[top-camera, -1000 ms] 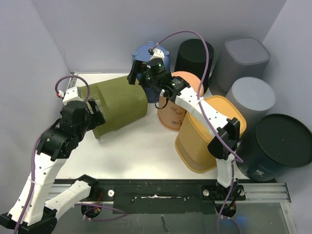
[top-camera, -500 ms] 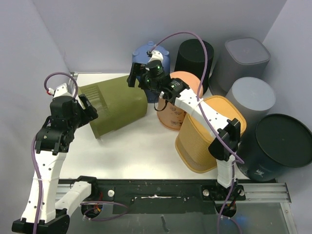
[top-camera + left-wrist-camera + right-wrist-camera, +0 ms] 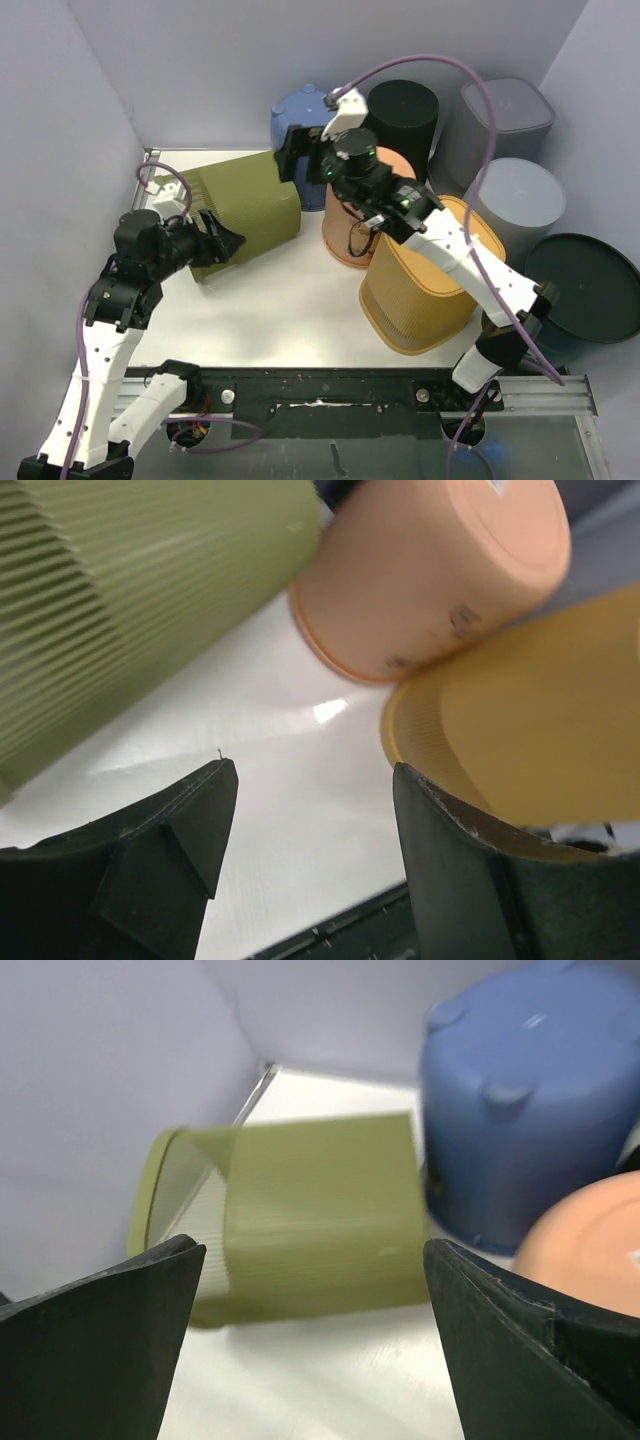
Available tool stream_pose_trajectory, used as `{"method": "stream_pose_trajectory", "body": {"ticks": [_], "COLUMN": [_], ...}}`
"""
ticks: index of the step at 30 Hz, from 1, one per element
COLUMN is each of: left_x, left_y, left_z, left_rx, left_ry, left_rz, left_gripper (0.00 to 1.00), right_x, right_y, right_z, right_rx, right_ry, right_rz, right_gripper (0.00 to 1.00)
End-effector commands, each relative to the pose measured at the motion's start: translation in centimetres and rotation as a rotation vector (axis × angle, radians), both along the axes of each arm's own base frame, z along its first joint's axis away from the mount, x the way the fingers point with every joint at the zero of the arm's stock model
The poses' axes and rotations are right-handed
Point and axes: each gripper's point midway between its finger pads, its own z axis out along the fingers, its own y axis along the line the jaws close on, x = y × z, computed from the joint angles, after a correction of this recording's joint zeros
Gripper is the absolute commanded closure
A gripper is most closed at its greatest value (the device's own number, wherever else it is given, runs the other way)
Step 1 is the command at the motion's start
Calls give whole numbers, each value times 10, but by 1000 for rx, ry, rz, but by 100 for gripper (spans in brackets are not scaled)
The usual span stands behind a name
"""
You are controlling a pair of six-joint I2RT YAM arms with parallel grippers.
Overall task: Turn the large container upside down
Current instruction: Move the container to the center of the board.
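The large container (image 3: 245, 205) is olive green and ribbed, and it lies on its side at the back left of the white table (image 3: 290, 300), its open end toward the left wall. My left gripper (image 3: 225, 243) hangs open just off its near side, pointing right, with nothing between the jaws. In the left wrist view the left gripper (image 3: 313, 770) frames bare table, with the container (image 3: 120, 600) at upper left. My right gripper (image 3: 300, 160) is open above the container's closed end. In the right wrist view the right gripper (image 3: 312, 1250) looks down on the container (image 3: 310, 1210).
A blue container (image 3: 295, 110) stands behind the green one. An inverted peach container (image 3: 350, 225) and a yellow-orange one (image 3: 420, 280) crowd the right side. Black (image 3: 405, 110) and grey (image 3: 505, 115) containers line the back right. Walls close in at left and back.
My left gripper has swung from the container's open end round to its near side and narrowed a little. My right gripper has lifted and drawn back to the right. The container has stayed put.
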Motion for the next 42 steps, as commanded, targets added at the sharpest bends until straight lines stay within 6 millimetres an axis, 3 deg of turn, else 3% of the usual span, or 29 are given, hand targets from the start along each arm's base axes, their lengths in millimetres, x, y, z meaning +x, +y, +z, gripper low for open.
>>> {"method": "stream_pose_trajectory", "body": {"ticks": [1, 5, 10, 12, 16, 23, 27, 30, 32, 37, 42], "left_x": [-23, -47, -93, -111, -125, -146, -149, -135, -113, -46, -3], "left_y": [-58, -113, -217, -249, -290, -348, -367, -369, -365, -332, -320], "left_z": [6, -4, -22, -27, -26, -31, -27, -22, -23, -10, -8], "left_rx": [-122, -143, -72, -73, -163, -249, -288, -320, -343, -463, -485], "left_ry": [-50, -51, -82, -108, -163, -236, -248, -239, -204, -198, -213], "left_rz": [-284, -434, -677, -775, -932, -1186, -1239, -1172, -1060, -809, -684], "left_gripper": [38, 37, 35, 34, 33, 32, 32, 32, 32, 32, 32], "right_x": [22, 27, 25, 21, 14, 7, -2, -7, -8, -9, -15], "right_y": [-86, -139, -192, -208, -233, -260, -273, -278, -278, -276, -279], "right_z": [75, 87, 102, 108, 117, 119, 124, 123, 119, 109, 104], "right_rx": [36, 35, 38, 35, 34, 18, 25, 34, 33, 26, 21], "right_ry": [-143, -155, -187, -199, -215, -208, -214, -214, -208, -182, -163], "right_rz": [-236, -356, -493, -532, -588, -646, -674, -681, -682, -671, -670], "right_gripper": [2, 2, 2, 2, 2, 2, 2, 2, 2, 2, 2]}}
